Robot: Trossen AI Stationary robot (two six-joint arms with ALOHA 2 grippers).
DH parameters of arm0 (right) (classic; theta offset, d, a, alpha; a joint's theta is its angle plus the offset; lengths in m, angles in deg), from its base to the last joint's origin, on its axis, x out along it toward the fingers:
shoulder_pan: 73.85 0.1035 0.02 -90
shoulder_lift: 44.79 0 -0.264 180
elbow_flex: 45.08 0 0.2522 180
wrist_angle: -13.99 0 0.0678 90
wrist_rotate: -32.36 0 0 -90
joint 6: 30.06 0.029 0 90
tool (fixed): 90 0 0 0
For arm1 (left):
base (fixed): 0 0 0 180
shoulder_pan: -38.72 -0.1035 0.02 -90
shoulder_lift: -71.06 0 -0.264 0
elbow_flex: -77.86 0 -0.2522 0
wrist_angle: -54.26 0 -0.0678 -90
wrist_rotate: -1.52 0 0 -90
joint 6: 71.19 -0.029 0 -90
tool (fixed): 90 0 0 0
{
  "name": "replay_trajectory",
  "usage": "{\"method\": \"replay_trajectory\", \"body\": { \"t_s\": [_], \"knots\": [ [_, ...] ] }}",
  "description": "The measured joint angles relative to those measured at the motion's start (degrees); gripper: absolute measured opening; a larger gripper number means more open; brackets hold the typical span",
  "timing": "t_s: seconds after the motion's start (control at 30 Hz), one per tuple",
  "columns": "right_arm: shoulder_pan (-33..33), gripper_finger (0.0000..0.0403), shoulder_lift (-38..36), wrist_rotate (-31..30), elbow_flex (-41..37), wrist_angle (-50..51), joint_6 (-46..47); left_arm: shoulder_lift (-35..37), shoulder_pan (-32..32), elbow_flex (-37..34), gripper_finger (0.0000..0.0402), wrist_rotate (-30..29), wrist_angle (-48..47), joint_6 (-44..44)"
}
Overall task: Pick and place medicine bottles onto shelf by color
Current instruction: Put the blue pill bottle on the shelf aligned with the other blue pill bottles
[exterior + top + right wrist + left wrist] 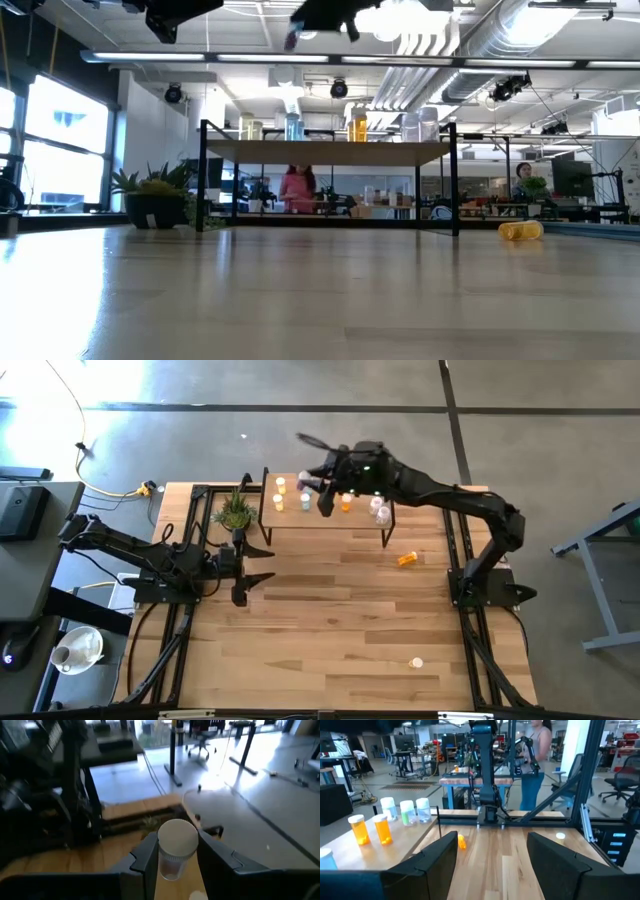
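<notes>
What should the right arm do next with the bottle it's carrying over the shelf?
Probably lower it onto the shelf and only then open. The right gripper holds a white-capped bottle between its fingers, above the shelf's left part, where yellow and pale blue bottles already stand. The held bottle's body colour is hard to tell, so which group it belongs to is unclear. The left gripper waits open at the table's left.

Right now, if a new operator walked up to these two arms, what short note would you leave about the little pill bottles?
Right gripper: shut on a white-capped bottle, held above the shelf.
Left gripper: open, empty, waiting raised at the table's left side.
Done: several bottles stand on the shelf, yellow toward the plant end, then pale blue, orange, whitish.
Left: set down the held bottle; an orange bottle lying on the table and a small white item near the front edge.
</notes>
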Motion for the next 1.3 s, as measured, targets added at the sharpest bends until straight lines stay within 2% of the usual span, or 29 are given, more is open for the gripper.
{"method": "replay_trajectory", "body": {
  "t_s": [0.57,1.03,1.3],
  "knots": [
    [-0.48,0.0105,9.81,-0.34,-2.14,4.86,-0.17,-0.02,0.00,-0.02,0.0229,-0.18,-2.91,-0.03],
    [1.98,0.0105,10.65,-2.11,-2.14,8.57,0.30,-0.02,0.00,-0.02,0.0229,-0.18,-3.77,-0.03],
    [5.23,0.0105,7.06,-3.39,-2.14,15.71,-2.63,-0.04,0.04,-0.02,0.0229,-1.08,-5.88,-0.03]
  ]
}}
